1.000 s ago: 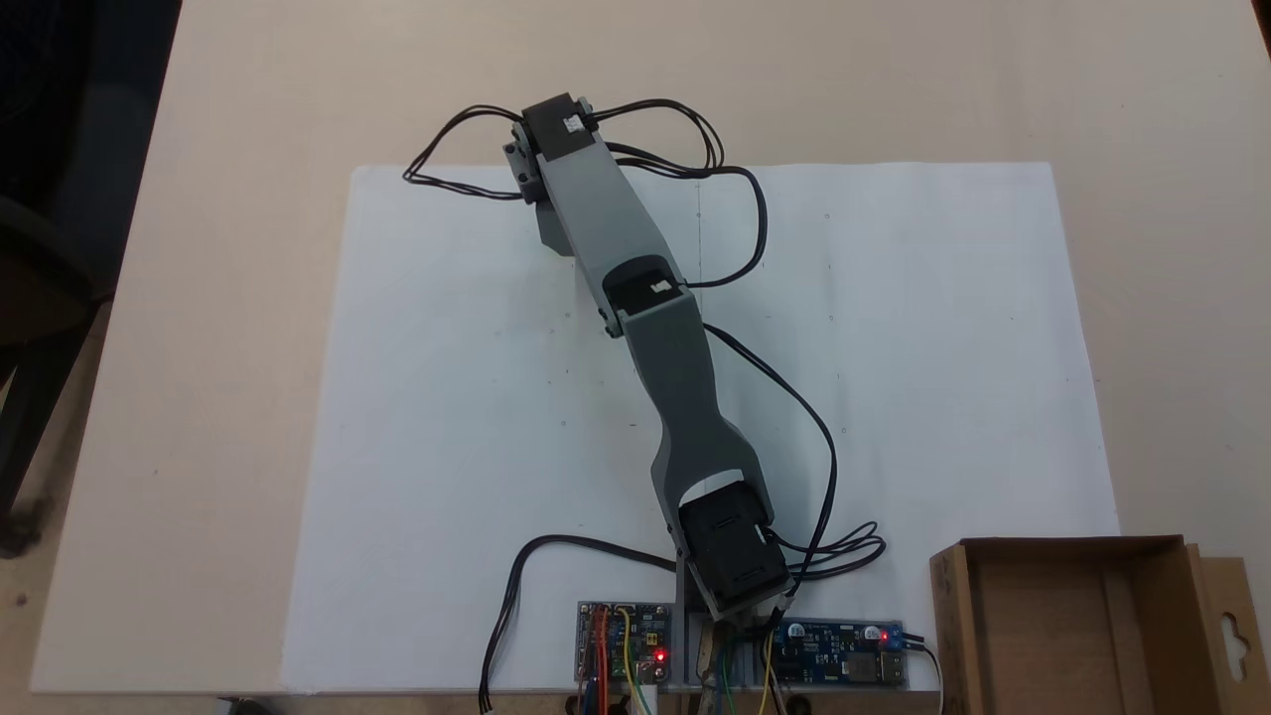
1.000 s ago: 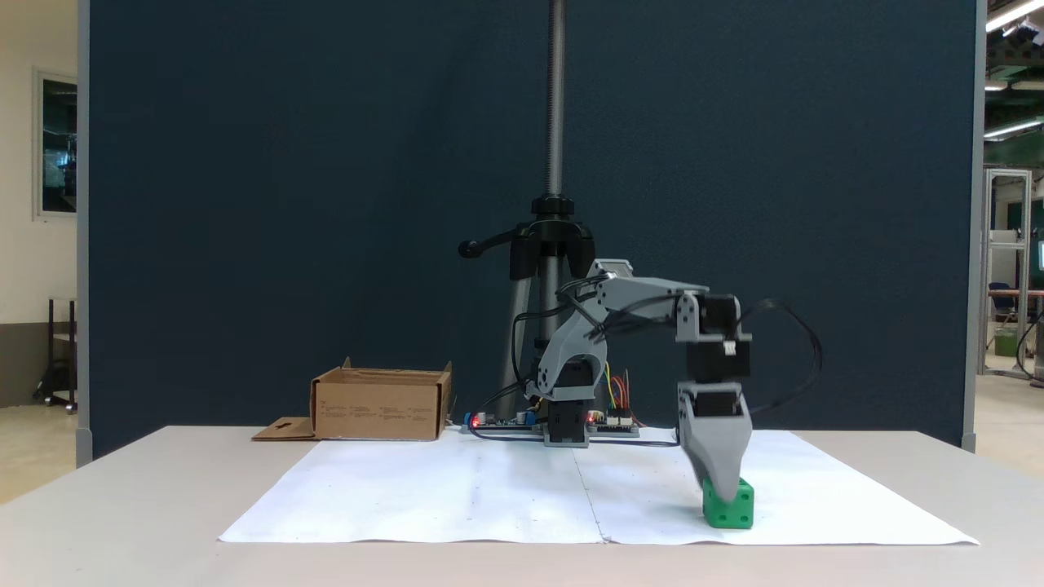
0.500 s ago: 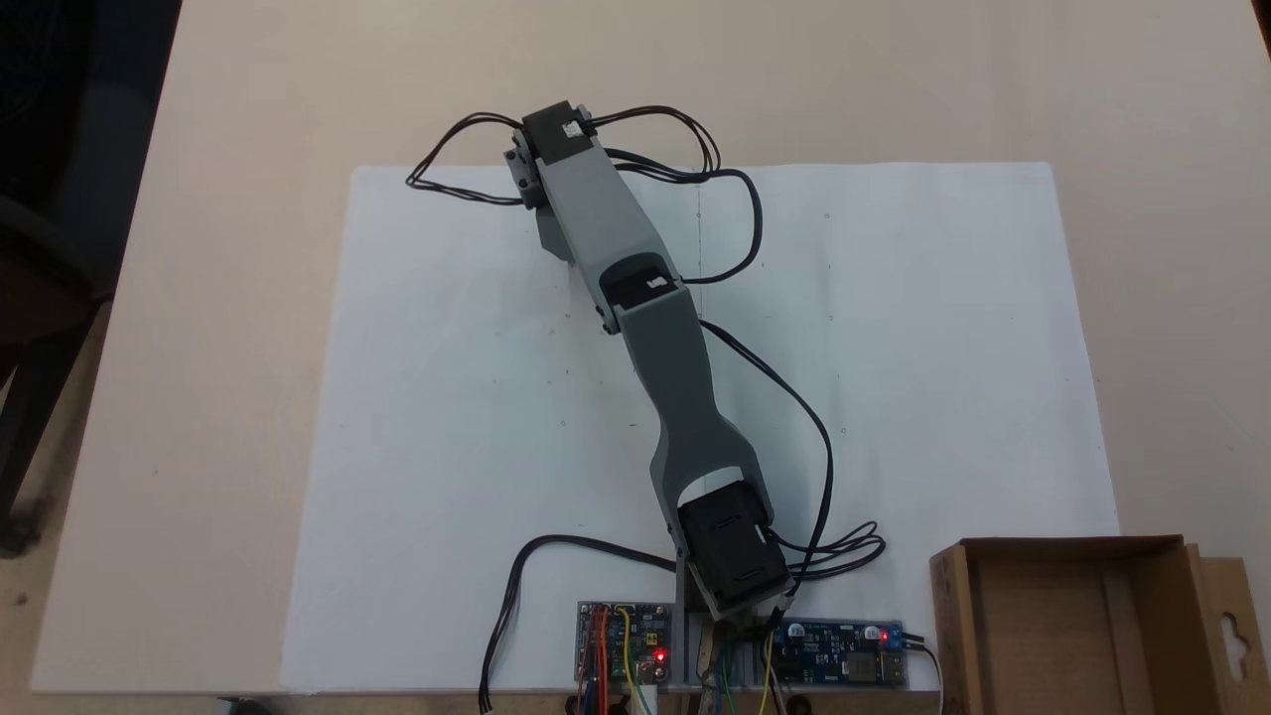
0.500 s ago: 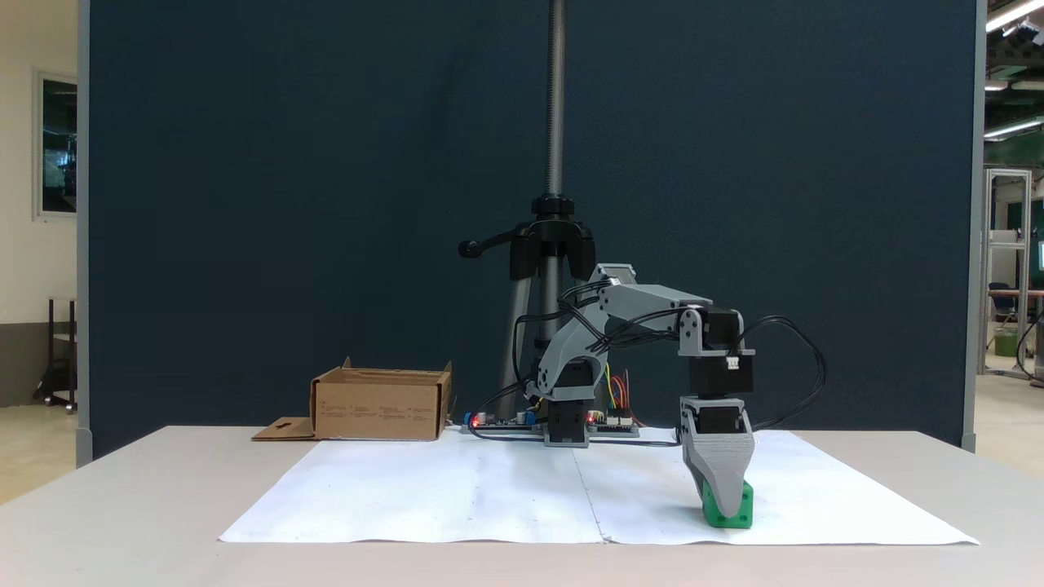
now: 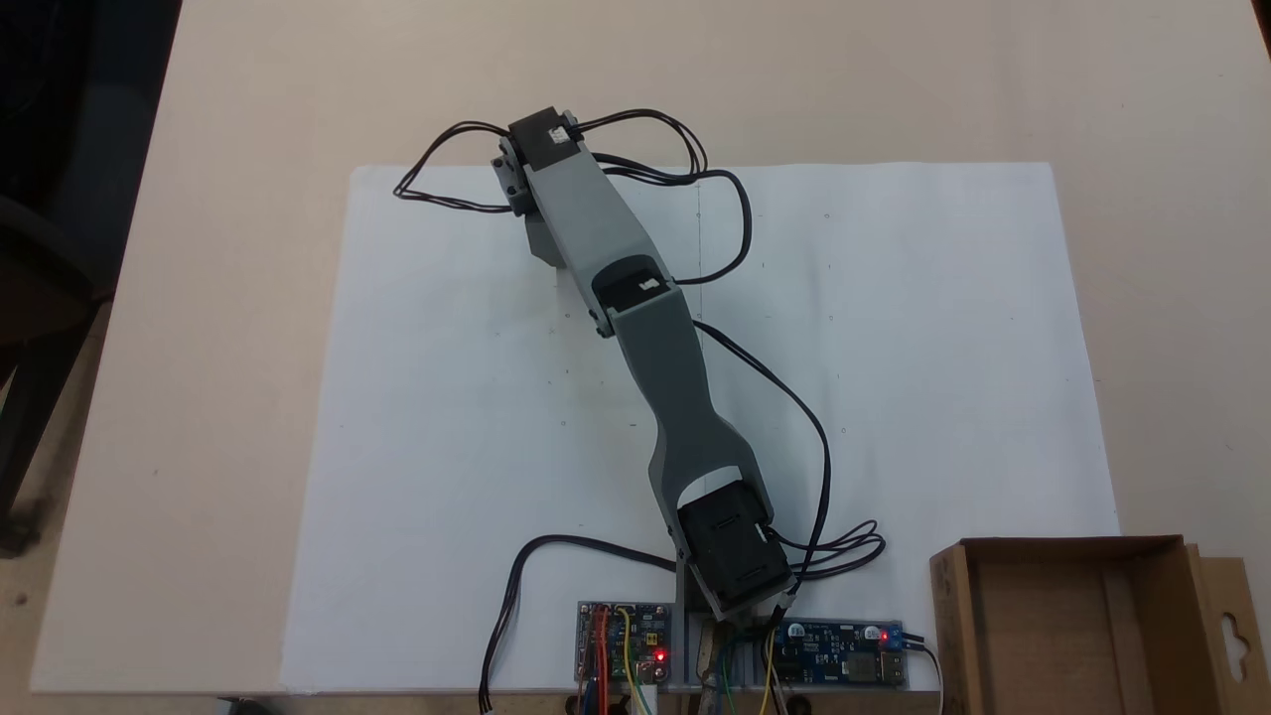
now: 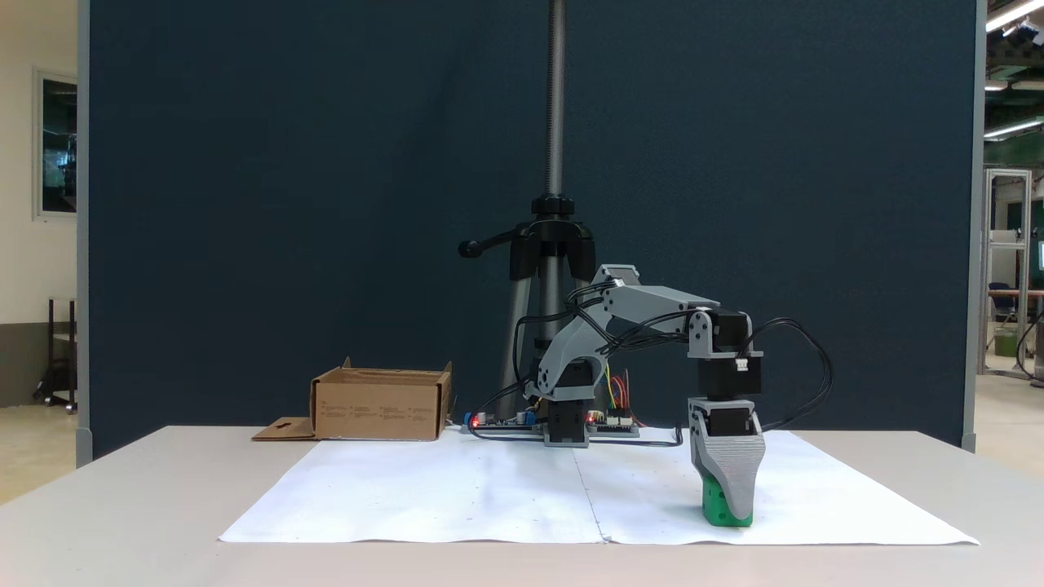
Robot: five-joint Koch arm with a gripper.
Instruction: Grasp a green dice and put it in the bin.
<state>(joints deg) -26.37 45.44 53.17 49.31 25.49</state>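
Claw [image 6: 734,509] pointing straight down over green dice [image 6: 716,509], tip reaching nearly to paper. Dice sitting on white paper [image 6: 489,497] on bench [image 6: 122,522], directly beneath claw, partly covered by front jaw. Jaws lining up one behind other in side fixed view: cannot tell whether clenched or released. Bin [image 6: 379,405] standing well apart, across arm base, so carry likely sweeping that way.

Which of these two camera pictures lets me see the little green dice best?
The fixed view from the side of the table: the small bright green cube sits on the white paper sheet, partly behind the grey gripper lowered over it. In the fixed view from above, the grey arm covers that spot, hiding the cube.
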